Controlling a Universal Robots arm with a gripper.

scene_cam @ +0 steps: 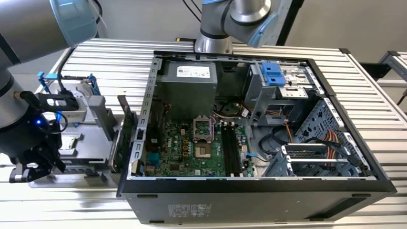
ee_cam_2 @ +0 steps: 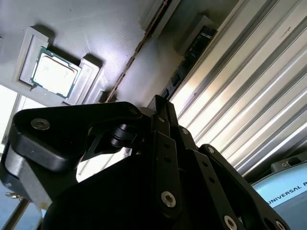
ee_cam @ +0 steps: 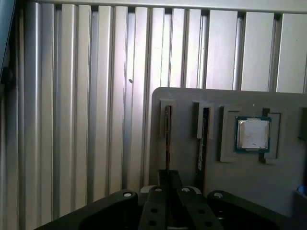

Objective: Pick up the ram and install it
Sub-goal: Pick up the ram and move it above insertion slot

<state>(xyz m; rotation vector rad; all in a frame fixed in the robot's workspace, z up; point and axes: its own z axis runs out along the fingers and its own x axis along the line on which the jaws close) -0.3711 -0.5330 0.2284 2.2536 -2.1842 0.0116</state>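
Two edge-up sticks, ram point(ee_cam: 205, 139) among them, stand in gray holder point(ee_cam: 182, 103) slots; ribbed bench point(ee_cam: 72, 96) lies open alongside; pincer point(ee_cam: 169, 176) hovers near holder edge, fingers closed together.

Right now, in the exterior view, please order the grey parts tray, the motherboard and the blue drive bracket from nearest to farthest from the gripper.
1. The grey parts tray, beside the gripper, at the exterior view's left.
2. The motherboard, inside the open case.
3. The blue drive bracket, at the case's far corner, exterior view's right.
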